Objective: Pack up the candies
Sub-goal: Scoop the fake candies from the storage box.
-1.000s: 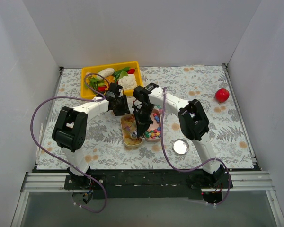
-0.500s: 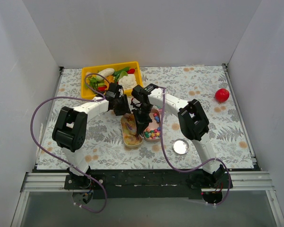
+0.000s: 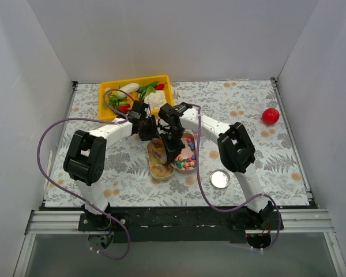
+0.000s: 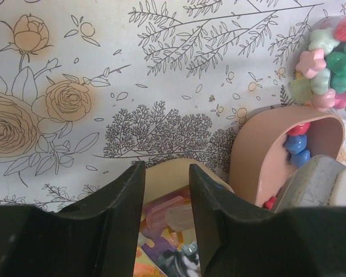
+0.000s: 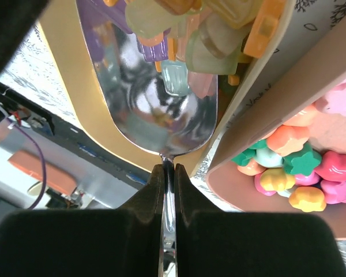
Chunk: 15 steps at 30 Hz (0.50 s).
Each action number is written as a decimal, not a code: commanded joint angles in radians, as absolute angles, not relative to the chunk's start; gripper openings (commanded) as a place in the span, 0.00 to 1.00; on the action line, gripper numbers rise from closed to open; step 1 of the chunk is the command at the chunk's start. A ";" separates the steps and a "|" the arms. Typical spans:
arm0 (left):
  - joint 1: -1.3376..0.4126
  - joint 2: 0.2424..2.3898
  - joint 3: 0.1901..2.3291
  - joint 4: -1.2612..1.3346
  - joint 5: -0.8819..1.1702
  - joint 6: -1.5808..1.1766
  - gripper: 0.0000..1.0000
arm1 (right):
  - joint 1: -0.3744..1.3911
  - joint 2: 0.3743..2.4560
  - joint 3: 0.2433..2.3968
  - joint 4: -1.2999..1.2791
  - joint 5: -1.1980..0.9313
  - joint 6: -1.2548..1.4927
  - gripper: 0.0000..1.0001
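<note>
Right gripper [image 5: 168, 172] is clamped tight on the thin handle of the metal scoop [image 5: 153, 115], bowl dug under the candies [image 5: 174, 78] in the left tan dish [image 5: 75, 86], so imo a quick or tilted lift could dump them over the rim beside the pink dish [image 5: 288, 92].

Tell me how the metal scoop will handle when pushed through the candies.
The scoop looks like rigid polished metal, so it probably won't flex. The right gripper pinches only its thin handle between its fingers, so it may pivot or slip under load.
</note>
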<state>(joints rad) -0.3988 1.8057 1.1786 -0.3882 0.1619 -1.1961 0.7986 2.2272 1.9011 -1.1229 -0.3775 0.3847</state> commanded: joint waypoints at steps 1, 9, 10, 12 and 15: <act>-0.408 1.744 1.195 -0.437 0.210 -1.158 0.35 | 0.801 2.212 1.888 -1.106 -0.163 0.350 0.01; -0.408 1.721 1.189 -0.451 0.232 -1.158 0.35 | 0.813 2.128 1.778 -1.009 -0.123 0.356 0.01; -0.410 1.721 1.190 -0.454 0.238 -1.160 0.35 | 0.815 2.115 1.760 -0.977 -0.120 0.360 0.01; -0.408 1.721 1.192 -0.457 0.244 -1.158 0.35 | 0.818 2.082 1.721 -0.944 -0.104 0.368 0.01; -0.408 1.723 1.192 -0.465 0.250 -1.155 0.35 | 0.819 2.054 1.668 -0.891 -0.092 0.376 0.01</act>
